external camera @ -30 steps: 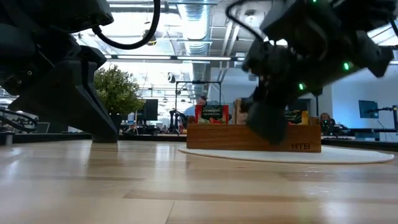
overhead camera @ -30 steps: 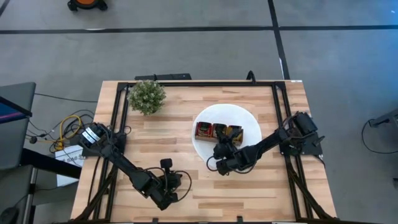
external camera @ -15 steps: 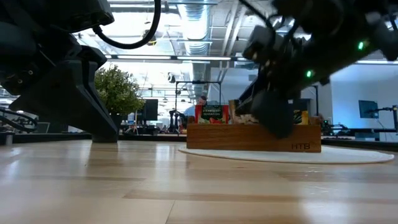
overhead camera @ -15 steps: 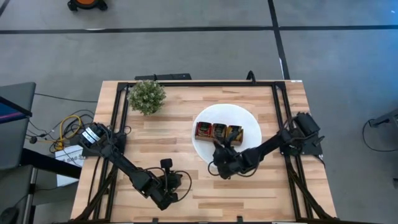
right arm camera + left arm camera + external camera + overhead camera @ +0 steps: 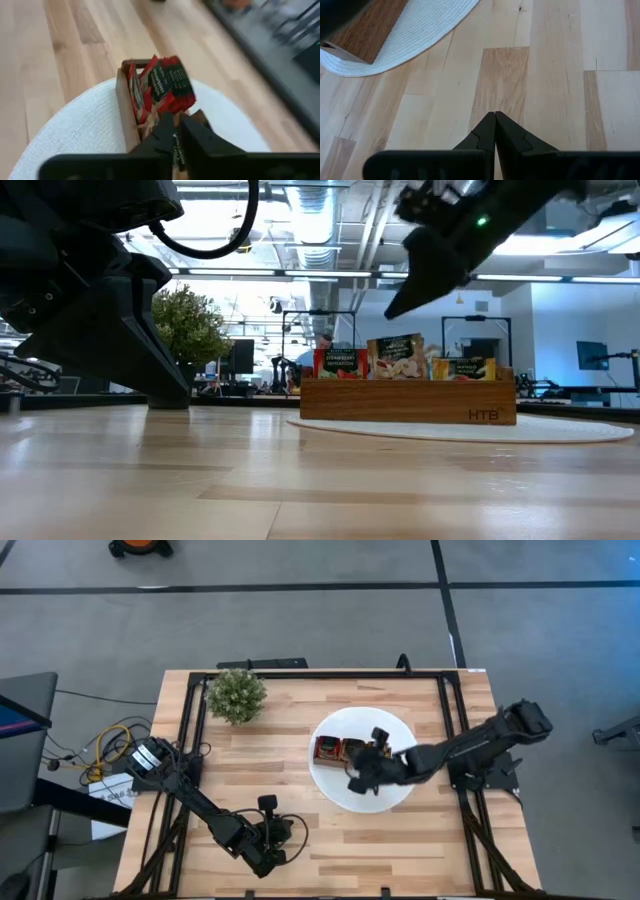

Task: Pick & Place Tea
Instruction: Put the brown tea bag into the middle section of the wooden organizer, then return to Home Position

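The tea sachets stand on edge in a brown wooden tray (image 5: 352,751) on the white plate (image 5: 330,792). In the low view they are red (image 5: 340,363), pale (image 5: 395,356) and orange-yellow (image 5: 465,367), and the pale one sticks up highest. My right gripper (image 5: 397,308) hangs above the tray (image 5: 410,400), clear of it, pointing slantwise down. In its wrist view the fingertips (image 5: 176,121) stand a narrow slit apart over the middle sachets (image 5: 167,82), and I see nothing held. My left gripper (image 5: 495,114) is shut and waits near the table's front edge (image 5: 268,860).
A small green plant (image 5: 236,695) stands at the table's far left. Black frame rails run along the left, right and far edges. Bare wood lies between the plate and my left gripper. Beyond the table, the low view shows desks and screens.
My right gripper has risen from the tray's near side to well above it, gone a little toward the far edge, and rolled. The pale sachet, which the gripper hid a second ago, now shows standing in the tray's middle.
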